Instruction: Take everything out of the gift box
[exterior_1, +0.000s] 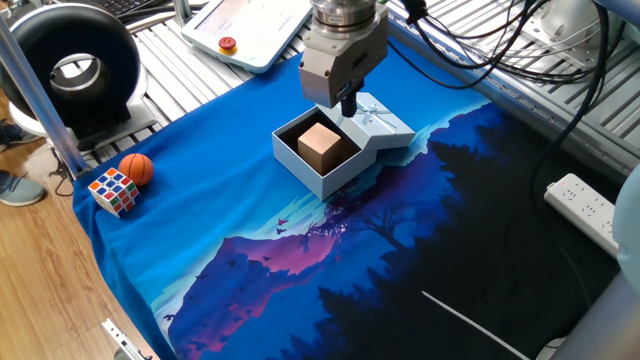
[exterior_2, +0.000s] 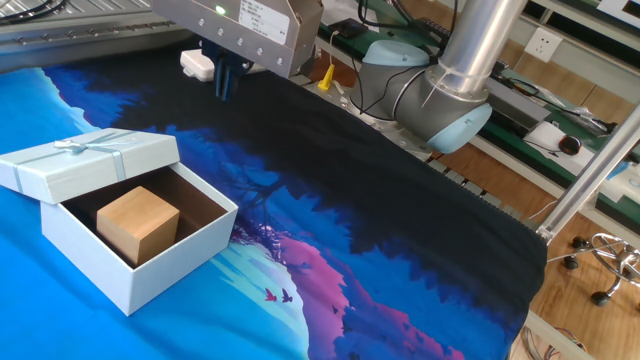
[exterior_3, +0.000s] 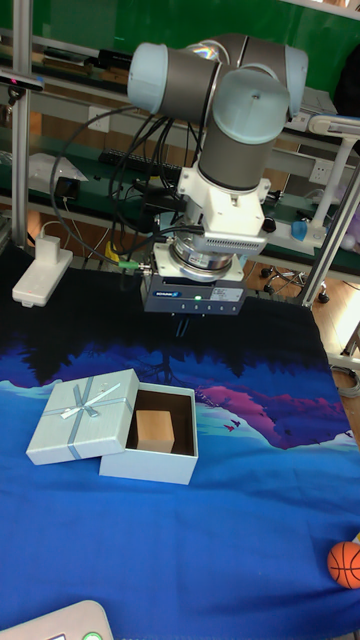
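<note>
Gripper (exterior_3: 181, 327) hangs above the open gift box (exterior_3: 150, 462), holding nothing; finger gap can't be read. Tan cube (exterior_3: 155, 430) sits inside, lid (exterior_3: 83, 415) leaning on the box's edge.

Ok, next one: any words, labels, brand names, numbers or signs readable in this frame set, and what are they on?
None can be read.
Gripper body: small markings beside its lights, too small to read.
Gift box, its lid and the cube: no print seen.
Rubik's cube: colours only.
</note>
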